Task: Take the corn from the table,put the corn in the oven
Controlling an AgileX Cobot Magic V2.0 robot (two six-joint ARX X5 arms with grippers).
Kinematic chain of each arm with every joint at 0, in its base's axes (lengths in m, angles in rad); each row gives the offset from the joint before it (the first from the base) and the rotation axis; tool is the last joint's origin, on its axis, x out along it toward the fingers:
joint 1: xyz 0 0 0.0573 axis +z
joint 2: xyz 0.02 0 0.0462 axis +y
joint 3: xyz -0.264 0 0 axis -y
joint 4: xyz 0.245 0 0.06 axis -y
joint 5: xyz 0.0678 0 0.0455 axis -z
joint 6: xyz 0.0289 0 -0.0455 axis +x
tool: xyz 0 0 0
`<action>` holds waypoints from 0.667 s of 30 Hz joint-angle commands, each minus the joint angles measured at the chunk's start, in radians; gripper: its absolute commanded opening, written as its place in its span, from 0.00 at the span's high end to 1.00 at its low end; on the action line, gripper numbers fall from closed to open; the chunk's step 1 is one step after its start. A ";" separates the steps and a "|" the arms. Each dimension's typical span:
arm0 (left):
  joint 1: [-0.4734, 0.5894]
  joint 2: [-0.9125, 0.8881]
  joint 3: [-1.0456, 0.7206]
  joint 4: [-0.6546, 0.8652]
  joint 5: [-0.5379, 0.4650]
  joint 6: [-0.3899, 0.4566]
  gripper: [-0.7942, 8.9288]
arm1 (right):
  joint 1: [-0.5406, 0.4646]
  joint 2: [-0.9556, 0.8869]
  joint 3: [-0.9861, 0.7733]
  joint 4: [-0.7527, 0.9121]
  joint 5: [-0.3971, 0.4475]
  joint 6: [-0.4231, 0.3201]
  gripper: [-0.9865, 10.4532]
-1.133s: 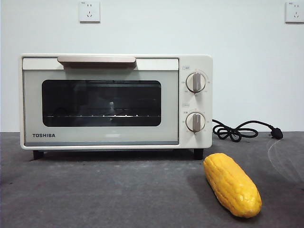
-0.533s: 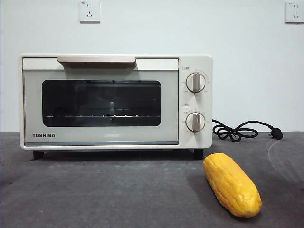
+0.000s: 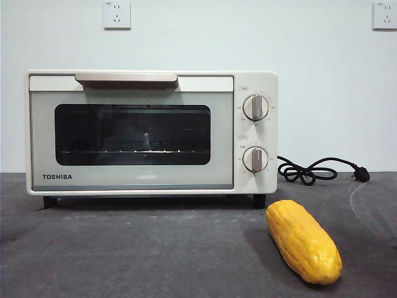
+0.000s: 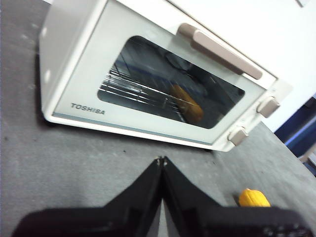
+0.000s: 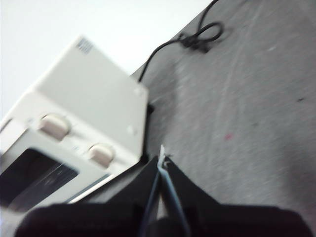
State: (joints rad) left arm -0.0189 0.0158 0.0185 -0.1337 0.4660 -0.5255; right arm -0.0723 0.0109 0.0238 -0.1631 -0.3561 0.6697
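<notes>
Fingers on both arms are pressed together, tips touching, nothing held: left gripper [image 4: 162, 160] hangs over the desk [image 3: 136, 248] in front of the oven [image 3: 152, 131], right gripper [image 5: 162, 157] is off the oven's knob-side corner, above bare desk. Neither arm shows in the front view. Corn [image 3: 303, 241] lies on the desk just in front of the oven's knob-end foot, apart from it, pointing diagonally toward the camera; only its tip shows in the left wrist view, and an orange reflection of it sits in the door glass [image 4: 168, 81]. Oven door is fully closed. My read: task is at the start, nothing grasped, door step not done. Next move likely needs one gripper to spread its fingers, hook the long top handle [image 3: 126, 78] and swing the door down, while the other goes for the cob, probably across its thick middle, since the ends taper. Cob is yellow-orange, ridged in kernel rows, a bit glossy, looks like plastic; round, so it could roll. Oven is smooth cream-white, boxy, dark window with a wire rack [image 4: 140, 94] inside, two round knobs [image 3: 255, 107]. Desk is matte mottled grey. Black power cord [image 3: 310, 171] coiled behind.
</notes>
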 commanded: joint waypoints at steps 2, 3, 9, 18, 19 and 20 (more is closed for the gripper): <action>-0.010 0.006 0.012 0.012 0.041 -0.005 0.92 | 0.000 0.000 -0.004 0.011 -0.129 -0.001 0.92; -0.014 0.011 0.021 0.012 0.043 -0.005 0.92 | 0.001 0.000 0.000 0.011 -0.158 -0.001 0.92; -0.061 0.099 0.114 0.015 0.042 0.035 0.92 | 0.001 0.011 0.039 0.086 -0.245 -0.071 0.92; -0.167 0.427 0.360 0.013 0.043 0.136 0.92 | 0.001 0.121 0.224 0.156 -0.368 -0.084 0.92; -0.185 0.472 0.395 0.009 0.043 0.148 0.92 | 0.001 0.150 0.257 0.155 -0.394 -0.101 0.92; -0.202 0.511 0.425 0.003 0.043 0.162 0.92 | 0.001 0.178 0.287 0.154 -0.412 -0.110 0.92</action>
State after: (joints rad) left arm -0.2081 0.4908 0.4217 -0.1333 0.5072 -0.4068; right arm -0.0719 0.1741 0.2859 -0.0185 -0.7555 0.5922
